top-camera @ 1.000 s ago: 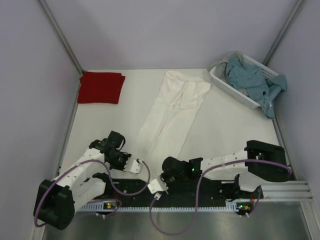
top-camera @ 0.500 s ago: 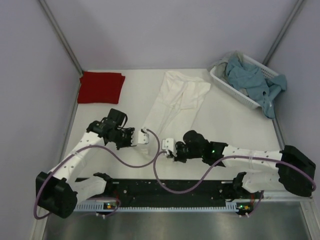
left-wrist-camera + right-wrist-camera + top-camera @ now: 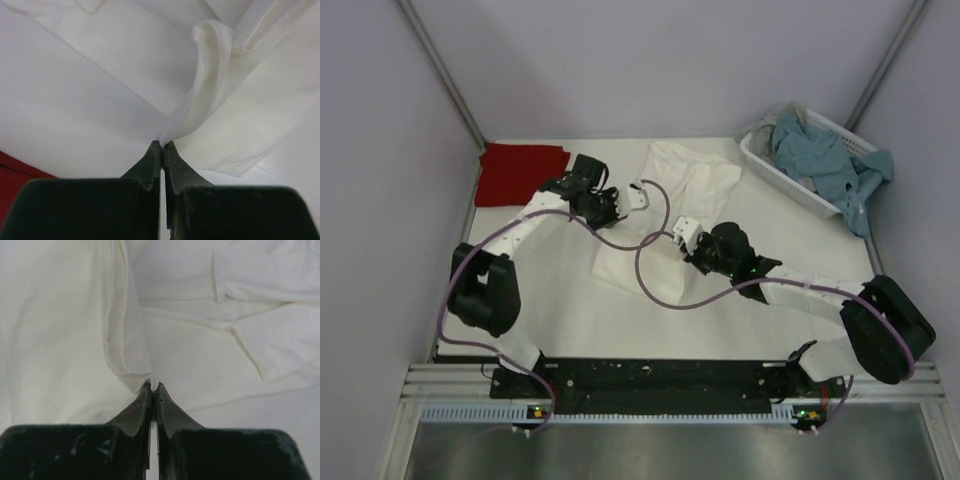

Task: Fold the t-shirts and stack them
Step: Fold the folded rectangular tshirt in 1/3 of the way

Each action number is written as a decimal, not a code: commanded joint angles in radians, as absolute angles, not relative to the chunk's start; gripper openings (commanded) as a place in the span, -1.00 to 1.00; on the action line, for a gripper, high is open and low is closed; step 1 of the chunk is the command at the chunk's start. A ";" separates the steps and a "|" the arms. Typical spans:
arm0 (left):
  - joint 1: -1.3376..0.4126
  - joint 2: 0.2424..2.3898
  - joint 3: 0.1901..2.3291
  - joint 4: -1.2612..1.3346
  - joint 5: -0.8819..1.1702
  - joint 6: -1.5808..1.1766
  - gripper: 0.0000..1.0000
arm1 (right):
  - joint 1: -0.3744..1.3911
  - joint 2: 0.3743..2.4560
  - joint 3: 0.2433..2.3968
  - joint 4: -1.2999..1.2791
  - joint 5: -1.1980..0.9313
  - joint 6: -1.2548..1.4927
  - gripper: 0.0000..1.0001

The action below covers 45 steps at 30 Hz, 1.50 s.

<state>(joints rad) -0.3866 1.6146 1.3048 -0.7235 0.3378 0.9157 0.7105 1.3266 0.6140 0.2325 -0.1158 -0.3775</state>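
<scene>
The white t-shirt [image 3: 705,180] lies in the middle of the table, folded into a narrow strip and doubled over on itself; no print shows. My left gripper [image 3: 640,193] is shut on a pinch of its edge, seen close in the left wrist view [image 3: 162,143]. My right gripper [image 3: 681,232] is shut on another fold of the same shirt [image 3: 75,315], with the pinch showing in the right wrist view [image 3: 152,386]. The dark red t-shirt [image 3: 515,172] lies folded at the far left, and a corner of it shows in the left wrist view [image 3: 15,175].
A white slotted basket [image 3: 782,175] holding blue-grey cloth [image 3: 825,160] stands at the far right. Purple cables trail from both wrists over the shirt. Grey walls close in the table on the left, back and right.
Both arms have swung from the near edge toward the far side, carrying the shirt's near end up over the rest. The shirt is now somewhat shorter.
</scene>
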 commanded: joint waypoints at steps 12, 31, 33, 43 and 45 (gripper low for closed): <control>-0.433 1.973 1.620 -0.580 0.242 0.858 -1.00 | 0.554 1.535 0.804 0.223 -0.032 -0.429 -1.00; -0.460 2.163 1.798 -0.512 0.010 0.724 -0.43 | 0.471 1.750 0.982 0.140 0.236 -0.393 -0.74; -0.459 2.184 1.851 -0.499 -0.070 0.689 -0.26 | 0.442 1.761 1.009 0.141 0.247 -0.377 -0.65; -0.433 1.913 1.708 -0.584 0.206 0.774 -0.04 | 0.506 1.441 0.858 0.075 0.009 -0.452 -0.20; -0.425 1.800 1.553 -0.589 0.343 0.884 -0.07 | 0.575 1.341 0.769 0.083 -0.042 -0.549 -0.14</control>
